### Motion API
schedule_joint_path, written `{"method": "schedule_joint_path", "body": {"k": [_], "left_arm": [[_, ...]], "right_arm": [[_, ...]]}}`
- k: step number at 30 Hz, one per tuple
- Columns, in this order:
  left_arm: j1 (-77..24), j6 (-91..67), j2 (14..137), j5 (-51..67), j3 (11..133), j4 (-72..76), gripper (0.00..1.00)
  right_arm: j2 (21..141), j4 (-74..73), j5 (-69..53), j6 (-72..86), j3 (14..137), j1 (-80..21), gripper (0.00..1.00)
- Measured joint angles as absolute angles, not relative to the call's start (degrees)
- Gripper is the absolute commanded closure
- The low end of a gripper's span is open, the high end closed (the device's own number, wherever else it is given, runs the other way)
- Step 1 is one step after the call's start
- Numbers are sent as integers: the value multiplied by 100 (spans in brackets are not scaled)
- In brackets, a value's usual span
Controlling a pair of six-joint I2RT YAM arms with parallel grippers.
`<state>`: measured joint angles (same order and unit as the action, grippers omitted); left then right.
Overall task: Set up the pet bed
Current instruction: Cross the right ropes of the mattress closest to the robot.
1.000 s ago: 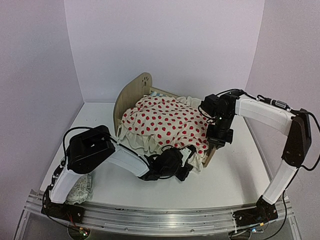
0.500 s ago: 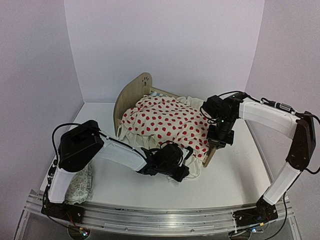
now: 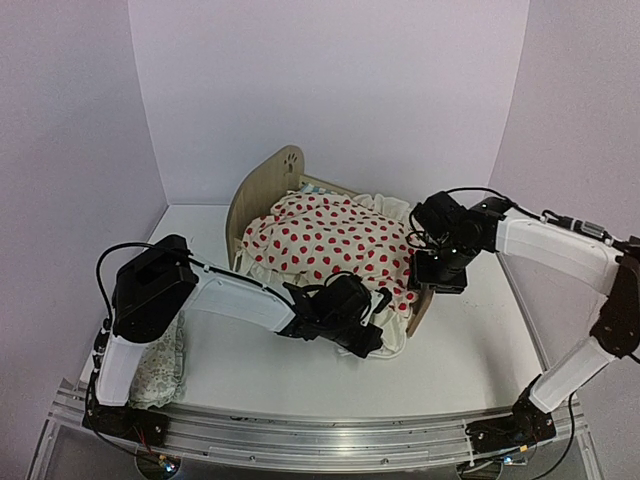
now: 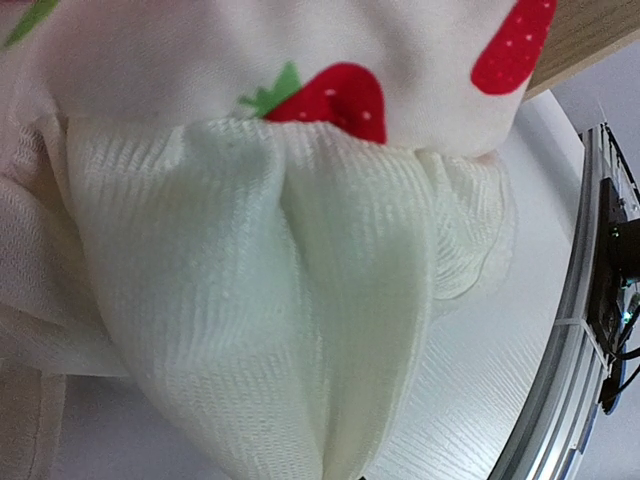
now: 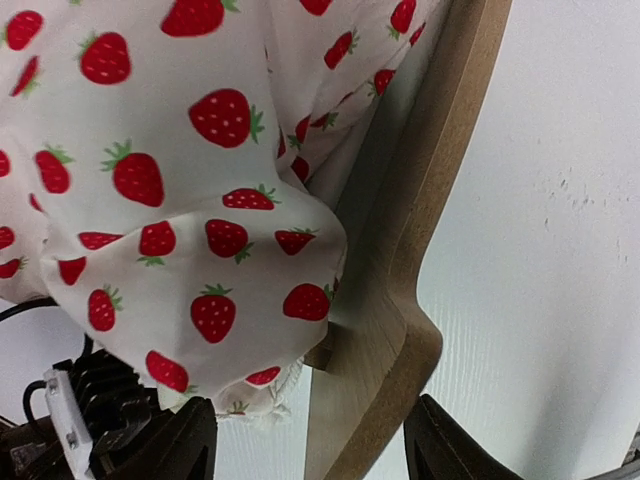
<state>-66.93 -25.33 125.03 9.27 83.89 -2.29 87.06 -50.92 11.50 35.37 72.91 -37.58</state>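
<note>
The pet bed stands mid-table, its rounded headboard (image 3: 262, 188) with a paw cutout at the far left and its footboard (image 5: 400, 300) at the near right. A cream blanket (image 3: 330, 240) with red strawberries covers it and hides the mattress. My left gripper (image 3: 372, 330) is at the bed's near corner, shut on the blanket's cream ruffle (image 4: 300, 320), which fills the left wrist view. My right gripper (image 5: 310, 440) hangs open over the footboard's corner, its dark fingers (image 5: 180, 445) apart on either side of the board and the blanket's edge (image 5: 240, 300).
A small pale patterned pillow (image 3: 160, 372) lies at the near left, beside the left arm's base. White walls close the table at the back and on both sides. A metal rail (image 3: 320, 430) runs along the near edge.
My right gripper has opened and let go of the blanket. My left gripper has risen slightly with the ruffle still in it.
</note>
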Motion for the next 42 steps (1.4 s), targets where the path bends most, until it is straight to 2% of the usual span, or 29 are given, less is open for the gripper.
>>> {"method": "schedule_joint_path", "body": {"k": [3, 8, 10, 12, 15, 21, 36, 37, 40, 41, 42], "left_arm": [[-6676, -2531, 12503, 951, 8435, -311, 99], [-6667, -2497, 12503, 1001, 8442, -492, 89], [-6667, -2500, 12503, 1052, 8442, -579, 80], [-6667, -2502, 12503, 1094, 8442, -679, 63], [-6667, -2497, 12503, 1117, 8431, -789, 46], [-6667, -2350, 12486, 917, 8420, -916, 43], [-6667, -1468, 12455, 470, 8868, -1152, 62], [-6667, -1454, 12455, 444, 8931, -1135, 68], [-6667, -1398, 12453, 392, 8993, -1041, 94], [-6667, -1355, 12452, 370, 8993, -1040, 99], [-6667, -1348, 12451, 337, 8993, -1045, 100]], "right_arm": [[8195, -4697, 1150, 3514, 7004, -3758, 34], [7336, -4051, 1012, 3644, 6154, -3758, 35], [7107, -3896, 926, 3753, 5727, -3758, 35], [6995, -3853, 873, 3854, 5383, -3758, 35], [6965, -3791, 814, 3964, 5060, -3758, 35], [6958, -3678, 801, 3989, 5033, -3758, 36], [6958, -3642, 754, 3983, 5033, -3758, 37], [6958, -3642, 749, 3982, 5033, -3758, 37], [6958, -3641, 749, 3953, 5030, -3758, 37], [6957, -3639, 749, 3941, 5023, -3758, 38], [6956, -3640, 749, 3925, 5016, -3758, 38]]}}
